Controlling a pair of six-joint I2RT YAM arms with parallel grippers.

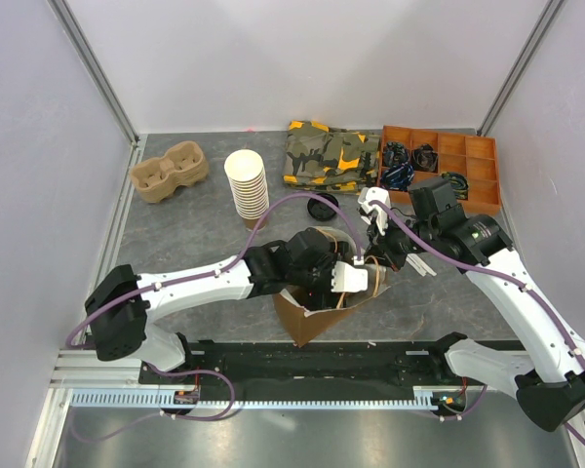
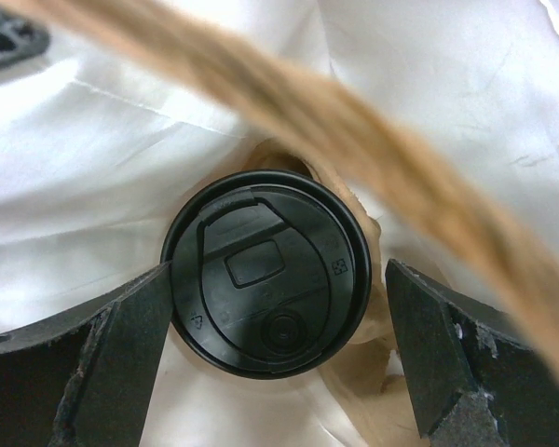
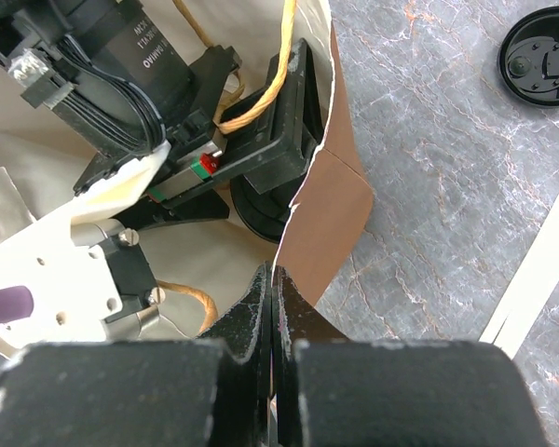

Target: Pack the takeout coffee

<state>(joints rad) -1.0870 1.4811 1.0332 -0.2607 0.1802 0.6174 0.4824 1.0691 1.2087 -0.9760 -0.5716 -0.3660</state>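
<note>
The work surface is a grey marbled table enclosed by plain white walls on aluminium posts. At its far side stand a pulp cup carrier, a stack of lidless paper cups, a folded camouflage cloth and an orange compartment tray. A loose black lid lies on the table near them.

A brown paper bag, white inside, stands open at the centre. The takeout coffee stands upright on the bag's floor. From above only its round black lid shows, with a raised rectangular tab and a small round dimple; the cup body is hidden beneath it. A twine handle crosses above it.

The left gripper is inside the bag, fingers spread wide to either side of the lid: the left finger is at the rim, the right finger clear of it. The right gripper is pinched closed on the bag's upper edge.
</note>
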